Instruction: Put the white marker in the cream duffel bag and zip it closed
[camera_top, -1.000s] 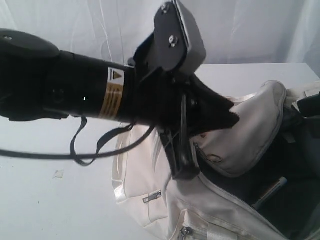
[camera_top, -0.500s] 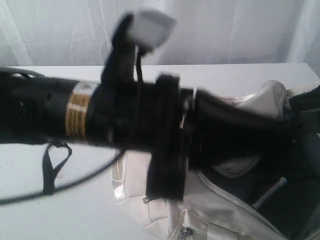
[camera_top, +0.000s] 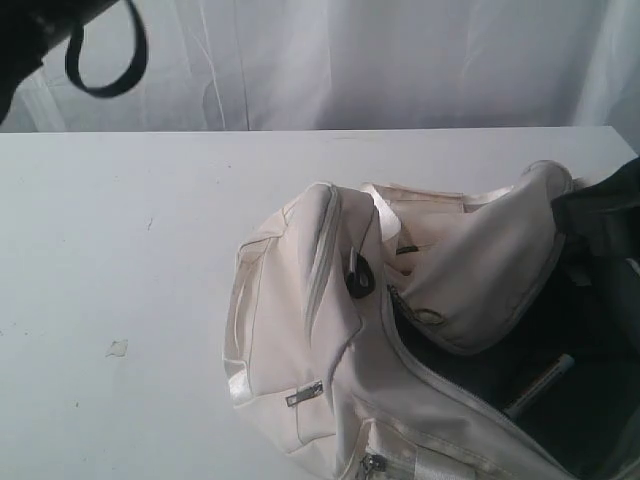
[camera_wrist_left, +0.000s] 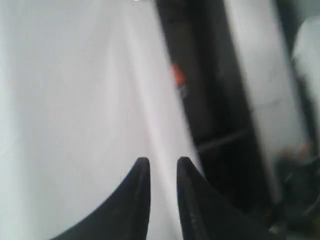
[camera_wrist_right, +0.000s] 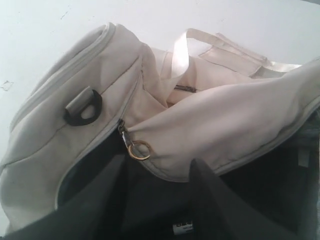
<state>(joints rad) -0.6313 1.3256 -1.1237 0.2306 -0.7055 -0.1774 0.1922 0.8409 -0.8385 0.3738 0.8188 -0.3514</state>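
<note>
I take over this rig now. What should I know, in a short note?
Left hand: open, empty, away from the bag.
Right hand: open, at the mouth of the cream duffel bag.
White marker: lies inside the bag.
Done: marker is in.
Left to do: lower the flap and pull the zip ring to close the bag.

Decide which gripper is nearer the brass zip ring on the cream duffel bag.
Right. The right gripper hangs well to the right of the zip ring, over the cream duffel bag's open mouth. The left gripper is well away, facing a pale backdrop.
</note>
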